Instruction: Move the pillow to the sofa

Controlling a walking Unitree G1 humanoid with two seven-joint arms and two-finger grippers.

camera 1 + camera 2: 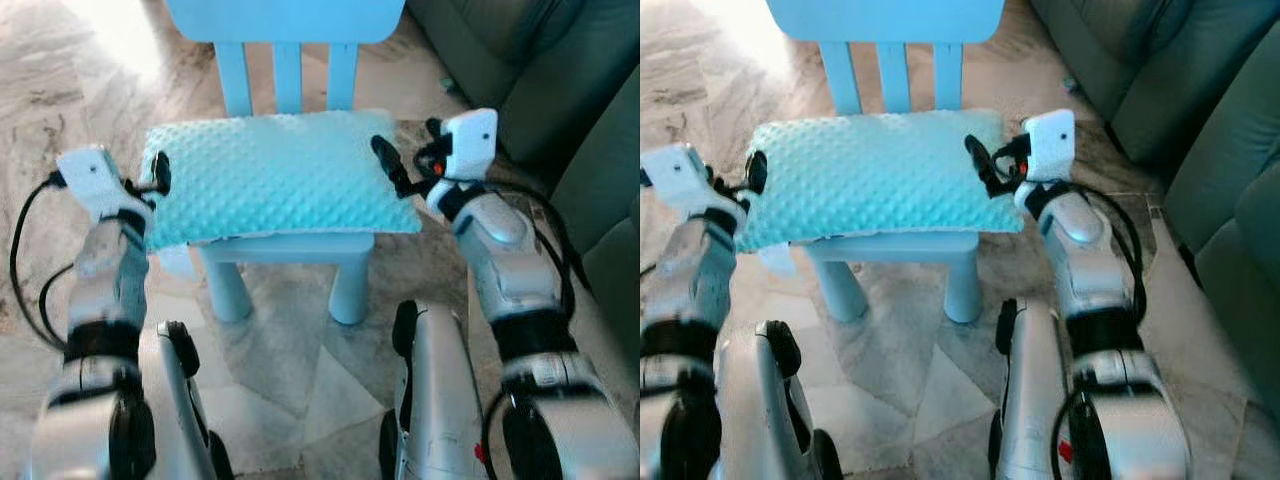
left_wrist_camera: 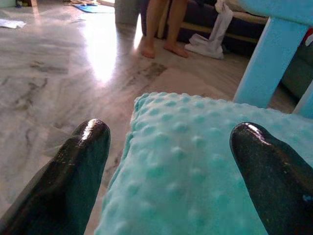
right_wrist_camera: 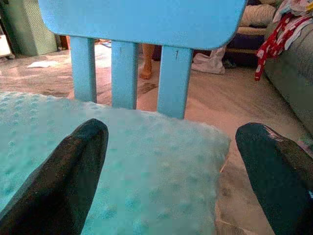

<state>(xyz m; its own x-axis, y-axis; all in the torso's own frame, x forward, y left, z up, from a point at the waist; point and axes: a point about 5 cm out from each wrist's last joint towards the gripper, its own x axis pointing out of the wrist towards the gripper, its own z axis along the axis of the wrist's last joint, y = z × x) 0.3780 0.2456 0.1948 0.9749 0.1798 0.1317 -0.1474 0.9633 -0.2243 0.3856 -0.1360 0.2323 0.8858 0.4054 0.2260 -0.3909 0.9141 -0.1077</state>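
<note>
A pale turquoise dotted pillow (image 1: 270, 175) lies flat on the seat of a small light-blue chair (image 1: 285, 60). At the pillow's left edge sits my left gripper (image 1: 160, 175), open, its two black fingers (image 2: 73, 176) spread on either side of the pillow's corner (image 2: 190, 161). My right gripper (image 1: 390, 165) is at the pillow's right edge, open too, with one finger (image 3: 63, 181) over the pillow (image 3: 146, 171) and the other beyond its rim. Neither holds the pillow. The grey-green sofa (image 1: 560, 90) stands to the right.
The chair stands on a marbled tile floor (image 1: 290, 370). My own legs (image 1: 430, 400) show at the bottom. In the left wrist view, a person's bare feet (image 2: 161, 46) stand far across the room by dark furniture. Clothes (image 3: 274, 34) lie on the sofa's far end.
</note>
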